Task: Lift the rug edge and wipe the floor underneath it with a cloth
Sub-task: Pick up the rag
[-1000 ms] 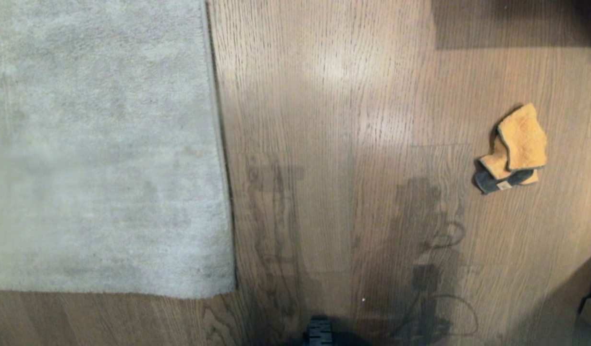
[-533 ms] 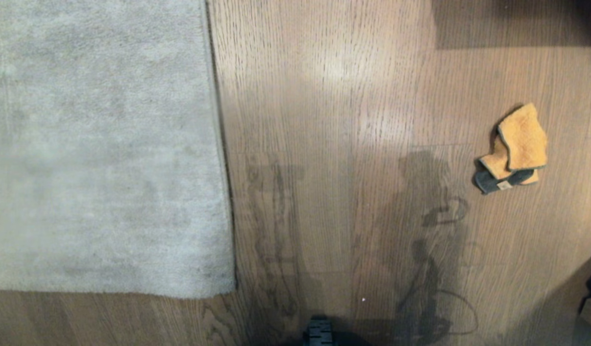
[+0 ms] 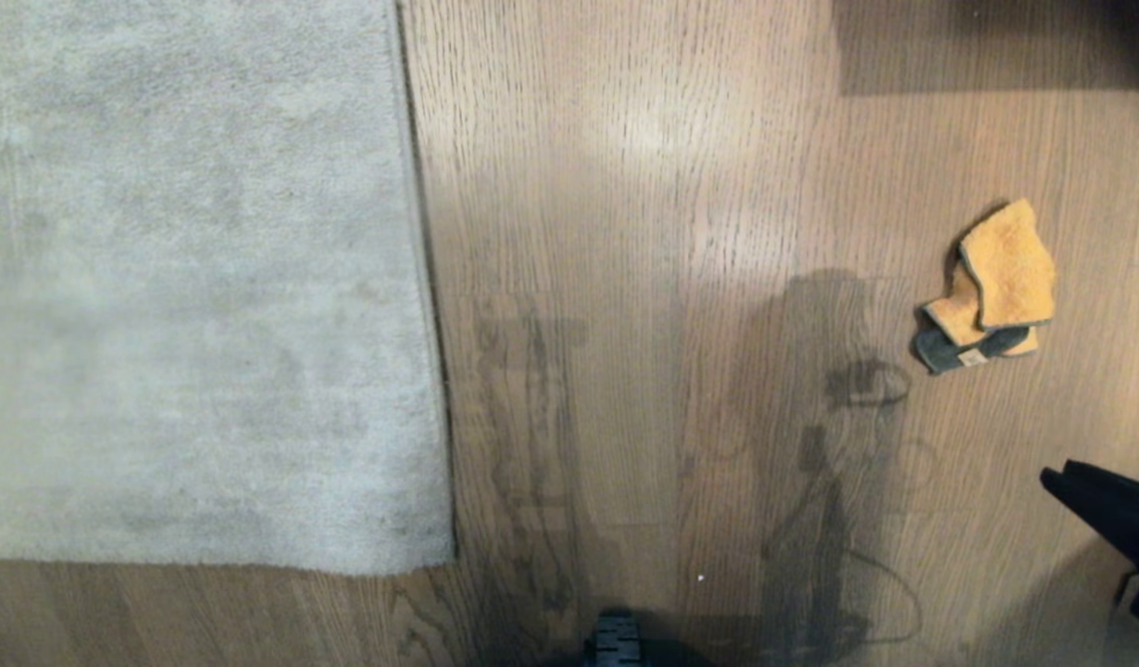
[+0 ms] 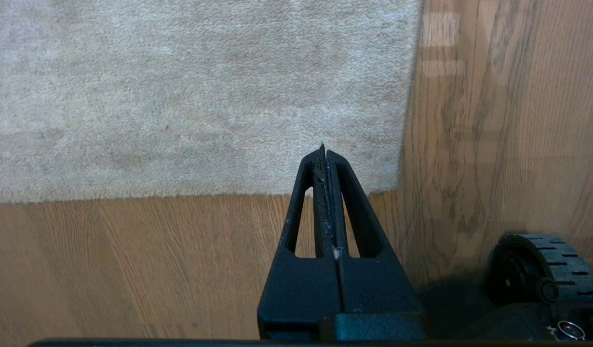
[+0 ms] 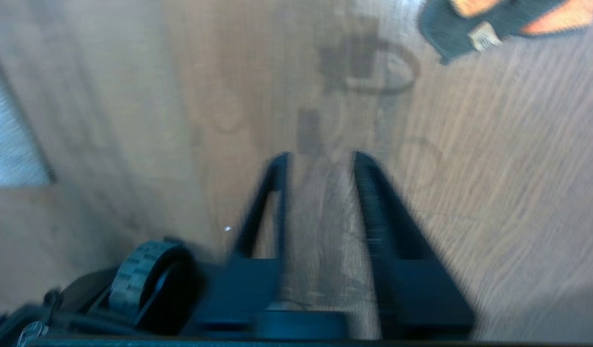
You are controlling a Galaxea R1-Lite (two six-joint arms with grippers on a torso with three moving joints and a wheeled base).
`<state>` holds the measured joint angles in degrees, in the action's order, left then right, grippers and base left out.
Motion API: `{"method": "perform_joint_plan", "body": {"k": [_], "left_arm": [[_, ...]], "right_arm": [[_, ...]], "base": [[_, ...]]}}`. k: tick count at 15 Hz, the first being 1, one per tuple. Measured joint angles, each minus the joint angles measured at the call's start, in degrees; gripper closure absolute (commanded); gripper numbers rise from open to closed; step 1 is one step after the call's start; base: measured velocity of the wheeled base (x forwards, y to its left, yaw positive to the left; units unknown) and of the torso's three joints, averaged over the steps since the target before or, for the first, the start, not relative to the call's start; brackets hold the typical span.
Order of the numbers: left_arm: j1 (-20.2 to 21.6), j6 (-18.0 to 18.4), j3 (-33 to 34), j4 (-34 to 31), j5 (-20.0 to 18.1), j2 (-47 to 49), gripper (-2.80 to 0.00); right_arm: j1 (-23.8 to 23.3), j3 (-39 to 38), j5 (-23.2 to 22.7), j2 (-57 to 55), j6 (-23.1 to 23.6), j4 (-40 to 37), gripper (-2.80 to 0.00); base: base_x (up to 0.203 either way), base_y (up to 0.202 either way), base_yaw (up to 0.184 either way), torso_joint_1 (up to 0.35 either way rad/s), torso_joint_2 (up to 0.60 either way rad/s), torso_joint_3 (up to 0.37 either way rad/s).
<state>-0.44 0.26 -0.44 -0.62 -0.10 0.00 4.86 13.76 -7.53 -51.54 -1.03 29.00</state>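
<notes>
On the floor (image 3: pixel 644 185) lie one rug edge (image 3: pixel 421 278) and one cloth (image 3: pixel 991 287); right gripper (image 5: pixel 320 159) seemingly parted, empty.

Right gripper (image 5: pixel 320 161) parted, left gripper (image 4: pixel 324 153) closed.

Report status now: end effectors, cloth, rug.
Left end effector shut, above rug corner. Right end effector open, empty, short of cloth. Rug flat.

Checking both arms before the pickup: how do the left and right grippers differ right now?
The left gripper has its fingers pressed together; the right gripper has its fingers apart. The left hangs over the rug edge at its corner; the right is over bare floor, short of the cloth. Only the right shows in the head view. Both hold nothing.
</notes>
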Motion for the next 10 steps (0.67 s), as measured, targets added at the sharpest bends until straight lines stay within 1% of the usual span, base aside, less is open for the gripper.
{"method": "perform_joint_plan", "body": {"k": [3,6,8,10], "left_arm": [[0.0,0.01,0.0,0.0,0.0,0.0,0.0],[0.0,0.01,0.0,0.0,0.01,0.0,0.0],[0.0,-0.01,0.0,0.0,0.0,0.0,0.0],[0.0,0.01,0.0,0.0,0.0,0.0,0.0]], "right_arm": [[-4.39,1.95,-0.08,-7.2,-0.79,3.32,-2.8],[-8.94,3.28,-0.19,-15.7,-0.98,11.72,-2.8],[-10.57,3.84,-0.35,-20.53,-1.08,18.28,-2.8],[-11.23,5.6,-0.39,-24.41,-1.09,21.24,-2.8]], "base": [[0.0,0.0,0.0,0.0,0.0,0.0],[0.0,0.0,0.0,0.0,0.0,0.0],[0.0,0.0,0.0,0.0,0.0,0.0],[0.0,0.0,0.0,0.0,0.0,0.0]]}}
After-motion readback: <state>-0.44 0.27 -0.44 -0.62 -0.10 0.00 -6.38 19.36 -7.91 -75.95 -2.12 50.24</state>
